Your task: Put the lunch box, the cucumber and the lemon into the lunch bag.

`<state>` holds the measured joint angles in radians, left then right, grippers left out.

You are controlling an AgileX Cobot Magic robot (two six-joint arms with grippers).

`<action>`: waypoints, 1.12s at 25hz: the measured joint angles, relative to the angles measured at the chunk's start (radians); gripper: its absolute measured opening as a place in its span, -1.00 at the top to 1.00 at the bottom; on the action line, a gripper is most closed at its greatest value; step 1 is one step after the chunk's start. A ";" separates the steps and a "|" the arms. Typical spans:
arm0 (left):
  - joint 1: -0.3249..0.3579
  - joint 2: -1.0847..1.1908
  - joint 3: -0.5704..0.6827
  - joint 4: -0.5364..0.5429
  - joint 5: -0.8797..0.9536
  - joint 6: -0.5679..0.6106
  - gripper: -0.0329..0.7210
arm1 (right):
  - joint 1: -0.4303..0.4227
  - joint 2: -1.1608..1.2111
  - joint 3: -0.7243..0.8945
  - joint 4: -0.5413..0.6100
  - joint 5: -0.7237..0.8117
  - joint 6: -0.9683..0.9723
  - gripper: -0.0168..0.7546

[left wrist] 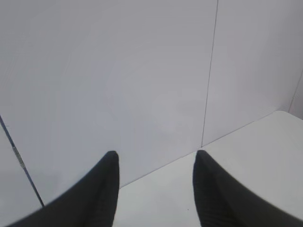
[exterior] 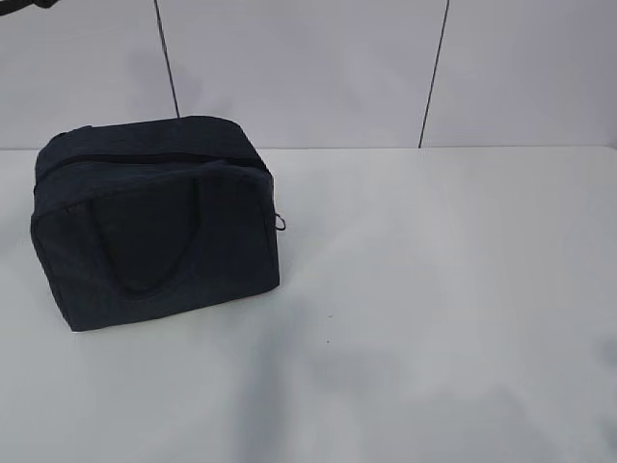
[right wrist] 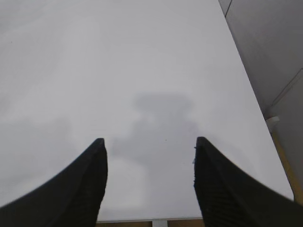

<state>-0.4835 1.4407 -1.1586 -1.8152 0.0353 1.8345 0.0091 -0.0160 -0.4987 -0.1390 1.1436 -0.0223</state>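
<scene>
The dark navy lunch bag (exterior: pixel 154 222) stands on the white table (exterior: pixel 434 289) at the left in the exterior view, its zipper shut, a loop handle hanging down its front and a small ring pull (exterior: pixel 281 222) at its right end. The lunch box, the cucumber and the lemon are out of view. Only a sliver of an arm shows in the exterior view. My left gripper (left wrist: pixel 155 153) is open with nothing between its black fingers, facing the wall and the table's far edge. My right gripper (right wrist: pixel 149 140) is open and empty above bare tabletop.
A pale panelled wall (exterior: pixel 308 68) with dark seams rises behind the table. In the right wrist view the table's edge (right wrist: pixel 255 99) runs along the right, with floor beyond it. Soft shadows lie on the tabletop in front of the bag.
</scene>
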 joint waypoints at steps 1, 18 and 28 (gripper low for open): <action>0.000 0.002 0.000 0.000 0.000 0.000 -0.07 | 0.000 0.000 0.000 0.000 0.000 0.000 -0.21; 0.000 0.002 0.000 0.030 0.120 -0.025 -0.07 | -0.002 0.000 0.000 0.000 0.000 0.000 -0.21; 0.013 -0.141 -0.061 1.667 0.385 -1.471 -0.07 | -0.002 0.000 0.000 0.000 0.000 0.000 -0.21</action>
<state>-0.4706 1.3000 -1.2195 -0.1479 0.4206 0.3635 0.0072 -0.0160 -0.4987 -0.1390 1.1436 -0.0223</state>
